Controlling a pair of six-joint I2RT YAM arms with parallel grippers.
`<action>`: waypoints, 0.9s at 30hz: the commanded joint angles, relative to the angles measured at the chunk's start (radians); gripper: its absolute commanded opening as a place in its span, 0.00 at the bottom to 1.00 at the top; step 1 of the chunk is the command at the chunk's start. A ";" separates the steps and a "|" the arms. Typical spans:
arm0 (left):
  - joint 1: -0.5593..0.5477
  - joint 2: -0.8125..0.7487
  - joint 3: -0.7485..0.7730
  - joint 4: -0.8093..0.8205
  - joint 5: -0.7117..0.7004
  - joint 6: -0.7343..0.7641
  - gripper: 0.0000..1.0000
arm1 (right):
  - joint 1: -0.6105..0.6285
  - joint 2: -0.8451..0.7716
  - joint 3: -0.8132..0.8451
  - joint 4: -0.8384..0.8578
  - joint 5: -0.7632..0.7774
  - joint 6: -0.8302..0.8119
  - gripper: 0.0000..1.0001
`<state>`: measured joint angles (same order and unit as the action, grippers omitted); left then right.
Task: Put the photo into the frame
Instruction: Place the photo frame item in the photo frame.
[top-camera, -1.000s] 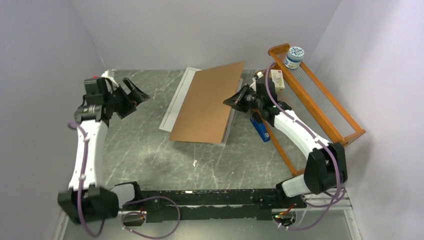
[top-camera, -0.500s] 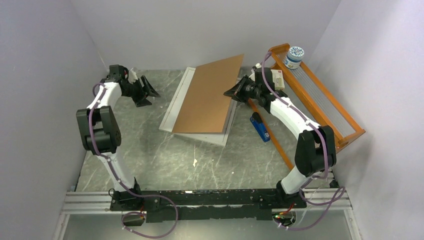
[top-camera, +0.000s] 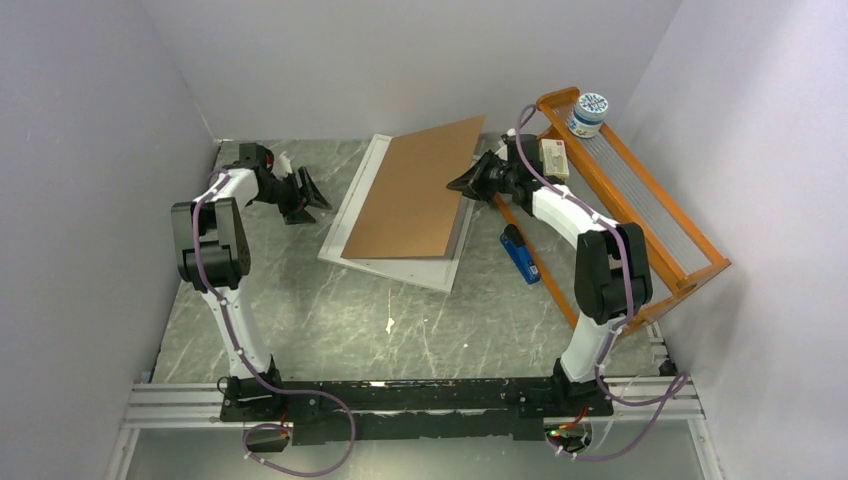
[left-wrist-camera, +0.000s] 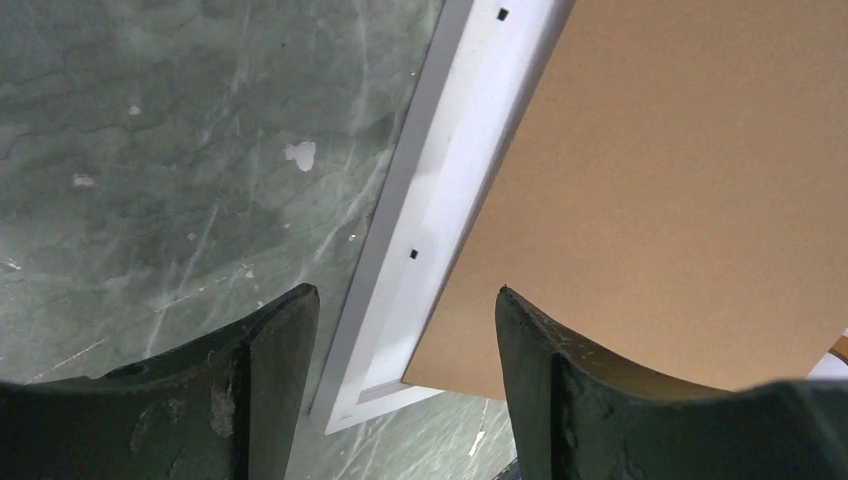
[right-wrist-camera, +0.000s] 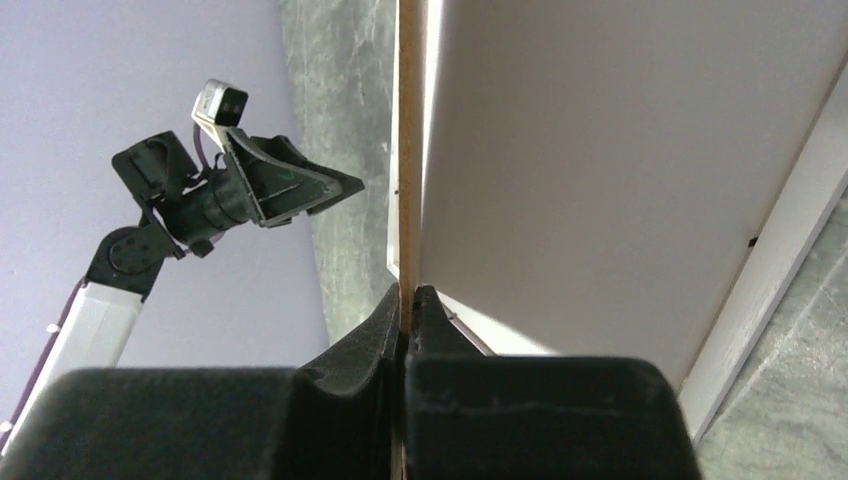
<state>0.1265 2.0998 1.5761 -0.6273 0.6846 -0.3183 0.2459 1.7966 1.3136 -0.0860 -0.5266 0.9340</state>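
Note:
The frame (top-camera: 343, 222) lies flat mid-table, its silvery-white rim also showing in the left wrist view (left-wrist-camera: 470, 130) and the right wrist view (right-wrist-camera: 770, 270). A brown backing board (top-camera: 415, 195) slants over it, right edge raised. My right gripper (top-camera: 462, 185) is shut on that raised edge (right-wrist-camera: 408, 295), with the thin board (right-wrist-camera: 408, 150) pinched between its jaws. My left gripper (top-camera: 318, 195) hangs open just left of the frame (left-wrist-camera: 402, 300), holding nothing. The board (left-wrist-camera: 680, 180) covers most of the frame's inside. Plain white shows beneath it; I cannot tell whether that is the photo.
An orange wooden rack (top-camera: 690, 235) runs along the right side, with a white jar (top-camera: 588, 113) and a small box (top-camera: 553, 158) at its far end. A blue stapler (top-camera: 520, 253) lies beside it. A white scrap (top-camera: 389, 325) sits on the near tabletop. Walls close in on three sides.
My left arm swung in from the far left toward the frame's left rim, its jaws narrowing somewhat. My right gripper kept hold of the board and drew it back over the frame.

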 joint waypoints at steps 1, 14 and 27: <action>0.002 -0.015 -0.054 0.084 0.017 0.013 0.72 | 0.000 0.012 0.019 0.140 -0.149 0.004 0.00; -0.002 -0.083 -0.278 0.145 0.064 -0.071 0.68 | -0.002 0.150 0.065 0.034 -0.246 -0.029 0.00; -0.002 -0.342 -0.501 0.065 -0.056 -0.077 0.68 | 0.001 0.196 0.051 -0.074 -0.358 -0.163 0.07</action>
<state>0.1322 1.8400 1.1072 -0.5220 0.6563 -0.3874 0.2306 1.9678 1.3361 -0.0711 -0.7975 0.8631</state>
